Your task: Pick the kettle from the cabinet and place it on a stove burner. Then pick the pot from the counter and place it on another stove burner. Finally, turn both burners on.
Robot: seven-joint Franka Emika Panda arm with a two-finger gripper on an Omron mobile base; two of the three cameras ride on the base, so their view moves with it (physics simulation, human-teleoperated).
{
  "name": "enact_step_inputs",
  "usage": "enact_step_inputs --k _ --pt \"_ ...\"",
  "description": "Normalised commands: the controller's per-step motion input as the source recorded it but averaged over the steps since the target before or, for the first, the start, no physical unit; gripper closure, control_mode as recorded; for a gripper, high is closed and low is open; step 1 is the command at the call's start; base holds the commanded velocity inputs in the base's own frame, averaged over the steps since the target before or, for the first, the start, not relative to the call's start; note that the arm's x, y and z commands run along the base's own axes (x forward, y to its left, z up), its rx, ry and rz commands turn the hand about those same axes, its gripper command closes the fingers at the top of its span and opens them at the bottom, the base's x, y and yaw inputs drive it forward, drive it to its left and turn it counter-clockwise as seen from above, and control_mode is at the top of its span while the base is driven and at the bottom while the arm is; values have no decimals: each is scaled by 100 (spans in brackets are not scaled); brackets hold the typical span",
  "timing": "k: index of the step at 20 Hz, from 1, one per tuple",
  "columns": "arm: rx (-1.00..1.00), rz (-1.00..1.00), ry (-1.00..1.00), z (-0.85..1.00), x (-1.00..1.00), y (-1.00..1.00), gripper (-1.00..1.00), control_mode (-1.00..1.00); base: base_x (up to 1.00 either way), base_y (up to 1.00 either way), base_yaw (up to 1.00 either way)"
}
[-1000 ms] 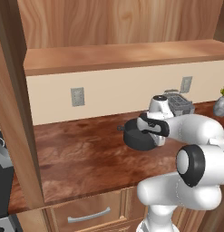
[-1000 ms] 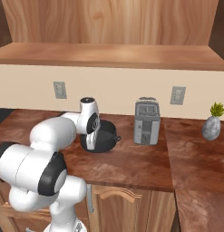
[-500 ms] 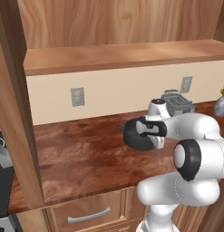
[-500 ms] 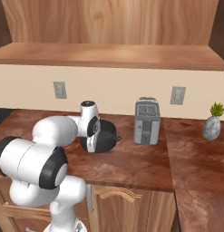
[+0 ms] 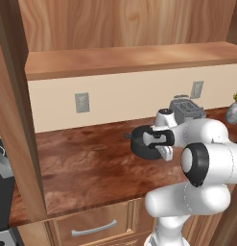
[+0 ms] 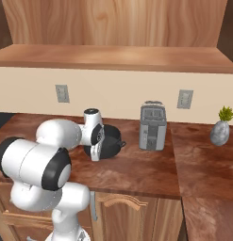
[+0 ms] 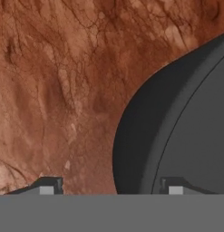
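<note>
Reddish-brown wood grain is stretching across the table (image 5: pixel 86 168) as the robot works at the second pickup of its kitchen task. From the left base view, an outlet plate (image 5: pixel 82 102) is showing on the cream wall at left, and the pot (image 5: pixel 141 146), squat and dark, is sitting on the table near the middle, with the silver toaster (image 6: pixel 153 125) standing well apart to its right and a small potted plant (image 6: pixel 220 127) further right again. The gripper (image 7: pixel 106 188) is pointing down over the pot's rim: in the hand view one fingertip is hanging outside the dark wall over bare wood and the other inside the rim, so the jaws are straddling the wall, wide apart and not yet pressing on it. Nothing is being held. The pot looks rigid and smooth, probably weighty for its size and apt to tilt if pinched at one edge; the rim wall between the side handles seems the surest hold. Compared with a second ago, the arm has been lowering its hand closer onto the pot, and the jaws have begun narrowing from their widest.
</note>
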Motion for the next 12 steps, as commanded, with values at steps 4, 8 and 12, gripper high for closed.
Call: enact_step_inputs --k 4,8,12 --pt "-1 0 1 -7 0 0 100 -100 0 0 0" --pt "0 0 1 0 0 0 100 -100 0 0 0" --pt "0 -1 0 2 -8 0 100 -100 0 0 0"
